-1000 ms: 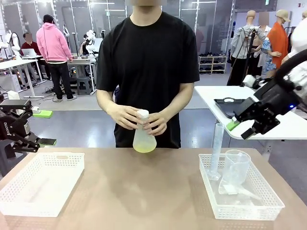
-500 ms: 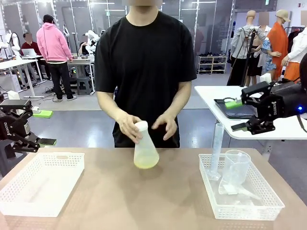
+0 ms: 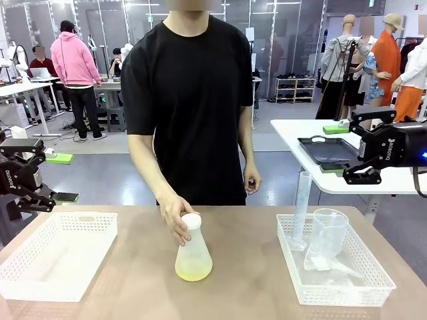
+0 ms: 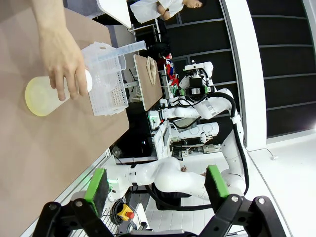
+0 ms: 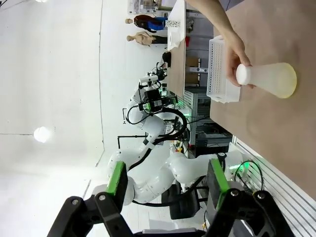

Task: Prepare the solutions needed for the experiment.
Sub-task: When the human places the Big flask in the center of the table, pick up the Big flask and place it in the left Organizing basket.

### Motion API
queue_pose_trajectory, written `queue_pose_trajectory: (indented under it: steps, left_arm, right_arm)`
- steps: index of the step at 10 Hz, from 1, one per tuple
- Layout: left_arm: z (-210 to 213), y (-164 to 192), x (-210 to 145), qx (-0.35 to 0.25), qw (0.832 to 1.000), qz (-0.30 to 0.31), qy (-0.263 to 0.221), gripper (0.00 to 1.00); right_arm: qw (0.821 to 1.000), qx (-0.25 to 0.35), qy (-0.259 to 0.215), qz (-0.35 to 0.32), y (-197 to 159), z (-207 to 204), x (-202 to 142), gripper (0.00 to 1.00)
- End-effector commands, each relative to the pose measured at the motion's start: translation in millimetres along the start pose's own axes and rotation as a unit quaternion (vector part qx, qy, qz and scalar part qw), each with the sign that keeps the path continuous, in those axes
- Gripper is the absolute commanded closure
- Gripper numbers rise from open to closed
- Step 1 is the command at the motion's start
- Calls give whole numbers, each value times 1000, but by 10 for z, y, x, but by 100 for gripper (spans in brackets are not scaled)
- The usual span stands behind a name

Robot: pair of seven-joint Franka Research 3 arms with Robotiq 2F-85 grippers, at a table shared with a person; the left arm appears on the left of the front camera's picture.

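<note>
A translucent white conical flask (image 3: 193, 248) stands on the brown table near the middle. The solutions (image 3: 193, 269) form a thin pale yellow layer in its bottom. A person's hand (image 3: 175, 220) rests on the flask's neck. My left gripper (image 3: 60, 178) hovers open off the table's left edge, far from the flask. My right gripper (image 3: 340, 148) hangs open and level above the right basket. In the left wrist view the open left gripper (image 4: 155, 185) points past the flask (image 4: 42, 96) and the hand (image 4: 64, 59). The right wrist view has the open right gripper (image 5: 167, 182), the flask (image 5: 269, 79) and the hand (image 5: 232, 47).
An empty white basket (image 3: 60, 253) lies on the table's left. A second white basket (image 3: 373, 283) on the right holds a tall graduated cylinder (image 3: 301, 207) and a clear beaker (image 3: 327, 233). A white side table (image 3: 300, 133) stands behind my right arm.
The person brought the flask down from waist height and set it on the table nearer me, taking one hand away. My right gripper swung level and rose a little. My left gripper stayed still.
</note>
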State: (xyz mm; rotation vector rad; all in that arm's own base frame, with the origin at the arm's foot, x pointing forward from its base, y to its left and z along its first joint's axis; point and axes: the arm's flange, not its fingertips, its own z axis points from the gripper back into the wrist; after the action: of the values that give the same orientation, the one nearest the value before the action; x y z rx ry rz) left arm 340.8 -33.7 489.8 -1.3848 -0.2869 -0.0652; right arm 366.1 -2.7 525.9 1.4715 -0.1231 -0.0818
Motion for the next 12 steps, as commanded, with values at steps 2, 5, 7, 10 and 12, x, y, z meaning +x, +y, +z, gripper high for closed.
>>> queue_pose_trajectory:
  steps: [2,5,7,10,12]
  left_arm:
    - [-9,-29,10,-13,1000,0,-2,0]
    - [-9,-29,10,-13,1000,0,-2,0]
    - [-9,-29,10,-13,1000,0,-2,0]
    - [-9,-29,10,-13,1000,0,-2,0]
    - [-9,-29,10,-13,1000,0,-2,0]
  right_arm:
    - [1000,15,10,-10,39,-68,32,18]
    - [1000,0,-1,-3,-5,-5,0,18]
    - [1000,0,-1,-3,-5,-5,0,18]
    - [1000,0,-1,-3,-5,-5,0,18]
    - [1000,0,-1,-3,-5,-5,0,18]
